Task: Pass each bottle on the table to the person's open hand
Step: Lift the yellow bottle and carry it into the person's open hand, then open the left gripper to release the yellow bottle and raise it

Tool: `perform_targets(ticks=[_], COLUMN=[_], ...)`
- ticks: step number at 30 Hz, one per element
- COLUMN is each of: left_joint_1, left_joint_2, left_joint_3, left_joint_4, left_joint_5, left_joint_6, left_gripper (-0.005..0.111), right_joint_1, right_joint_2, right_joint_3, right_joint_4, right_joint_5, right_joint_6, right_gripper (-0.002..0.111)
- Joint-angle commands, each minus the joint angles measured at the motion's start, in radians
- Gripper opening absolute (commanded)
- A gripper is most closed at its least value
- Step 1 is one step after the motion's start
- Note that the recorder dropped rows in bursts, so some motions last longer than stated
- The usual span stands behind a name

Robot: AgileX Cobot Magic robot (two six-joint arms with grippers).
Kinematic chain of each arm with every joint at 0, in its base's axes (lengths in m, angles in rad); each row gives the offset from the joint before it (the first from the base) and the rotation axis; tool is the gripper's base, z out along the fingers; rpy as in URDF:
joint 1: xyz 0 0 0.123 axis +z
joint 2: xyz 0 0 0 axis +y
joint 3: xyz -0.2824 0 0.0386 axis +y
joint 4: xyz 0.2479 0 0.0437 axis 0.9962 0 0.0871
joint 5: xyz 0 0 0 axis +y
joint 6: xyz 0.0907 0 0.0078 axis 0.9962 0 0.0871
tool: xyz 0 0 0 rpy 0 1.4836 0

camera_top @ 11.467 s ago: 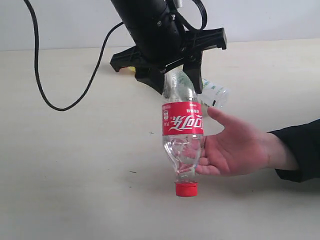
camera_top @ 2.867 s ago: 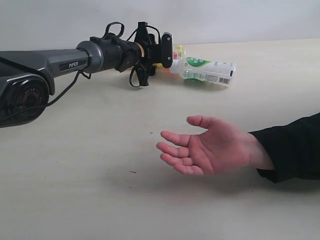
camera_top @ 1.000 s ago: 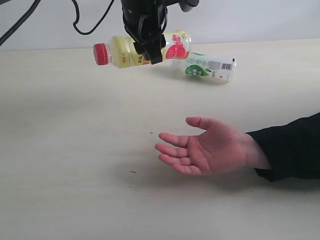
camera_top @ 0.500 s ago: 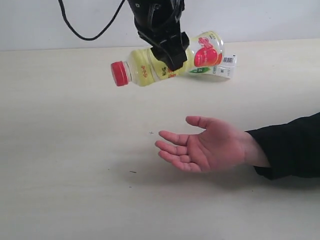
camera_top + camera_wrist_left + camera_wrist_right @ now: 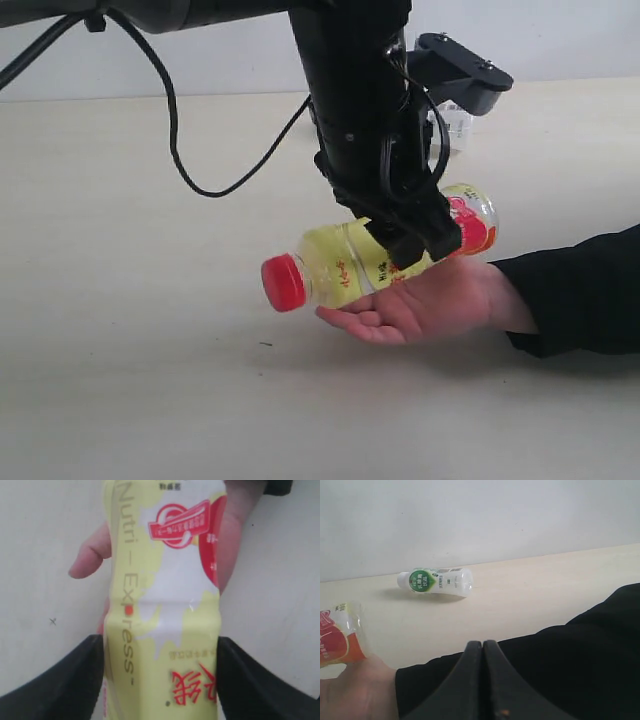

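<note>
Half a second ago I held the yellow bottle [image 5: 345, 272] high over the far part of the table [image 5: 120, 330], well apart from the person's hand [image 5: 430, 305]. Now my left arm has come down and toward the near edge, and the bottle hangs directly over the open palm. The hand has kept its place toward the right edge, palm up, its black sleeve [image 5: 585, 295] running off that side. My arm now covers most of the white bottle with the green label [image 5: 436, 581], which lies on its side by the far edge.

My left gripper [image 5: 408, 243] is clamped across the yellow bottle's middle, one finger on each side of the label, as the left wrist view [image 5: 160, 680] shows. The bottle lies almost level, with its red cap [image 5: 283, 282] a little lower and pointing toward the left edge, past the person's fingertips. Its base sits above the wrist end of the palm. I cannot tell whether the bottle touches the hand or is just above it.

My right gripper [image 5: 482, 670] has its fingers pressed together on nothing, near the sleeve.
</note>
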Motion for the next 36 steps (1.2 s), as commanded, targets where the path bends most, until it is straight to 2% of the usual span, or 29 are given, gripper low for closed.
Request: perform_targets(ticks=[1, 4, 7, 11, 14, 17, 20, 26, 27, 32, 35, 36], left_joint_1=[-0.005, -0.006, -0.007, -0.007, -0.007, -0.007, -0.005, -0.005, -0.005, -0.005, -0.004, -0.004], left_joint_2=[-0.016, -0.007, 0.014, 0.056, 0.084, 0.095, 0.095, 0.069, 0.059, -0.020, -0.083, -0.102], left_joint_3=[0.004, 0.004, 0.004, 0.018, 0.022, 0.022, 0.018, 0.016, 0.016, 0.016, 0.016, 0.016], left_joint_4=[-0.006, -0.035, -0.098, -0.087, -0.082, -0.066, -0.044, 0.069, 0.081, 0.096, 0.099, 0.099], left_joint_5=[-0.044, -0.094, -0.084, -0.087, -0.102, -0.108, -0.108, -0.112, -0.110, -0.123, -0.126, -0.109], left_joint_6=[-0.301, -0.476, -0.521, -0.637, -0.661, -0.651, -0.651, -0.619, -0.591, -0.456, -0.304, -0.196], left_gripper=[0.000, 0.000, 0.000, 0.000, 0.002, 0.016, 0.042, 0.102, 0.105, 0.105, 0.105, 0.105], right_joint_1=[-0.003, -0.003, -0.003, -0.003, -0.003, -0.003, -0.003, -0.003, -0.003, -0.003, -0.003, -0.003], right_joint_2=[-0.006, -0.006, -0.006, -0.006, -0.006, -0.006, -0.006, -0.006, -0.006, -0.006, -0.006, -0.006], right_joint_3=[0.005, 0.005, 0.005, 0.005, 0.005, 0.005, 0.005, 0.005, 0.005, 0.005, 0.005, 0.005], right_joint_4=[-0.004, -0.004, -0.004, -0.004, -0.004, -0.004, -0.004, -0.004, -0.004, -0.004, -0.004, -0.004], right_joint_5=[-0.005, -0.005, -0.005, -0.005, -0.005, -0.005, -0.005, -0.005, -0.005, -0.005, -0.005, -0.005], right_joint_6=[-0.007, -0.007, -0.007, -0.007, -0.007, -0.007, -0.007, -0.007, -0.007, -0.007, -0.007, -0.007], right_gripper=[0.000, 0.000, 0.000, 0.000, 0.000, 0.000, 0.000, 0.000, 0.000, 0.000, 0.000, 0.000])
